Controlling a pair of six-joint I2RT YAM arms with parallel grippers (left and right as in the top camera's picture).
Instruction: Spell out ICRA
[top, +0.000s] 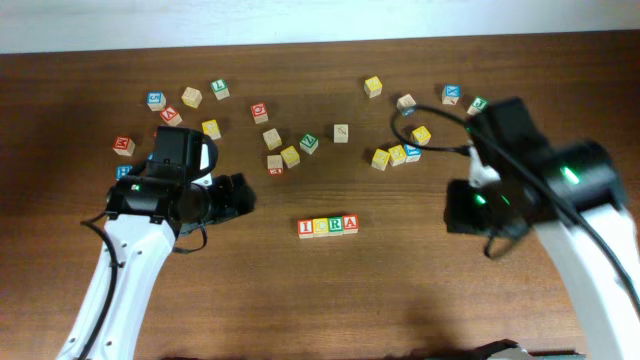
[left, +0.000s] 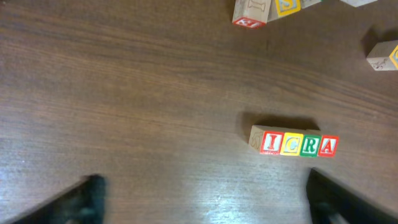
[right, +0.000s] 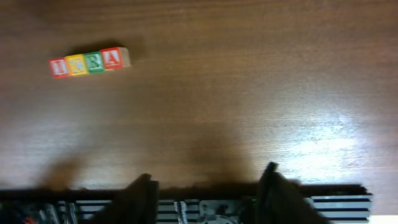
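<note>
Red, yellow and green ICRA blocks (top: 328, 226) sit touching in a row on the table (top: 400, 310). Wrist views show left gripper (left: 205, 180) spread wide and right gripper (right: 208, 180) about half open; overhead alone shows every loose block (top: 290, 155).
</note>
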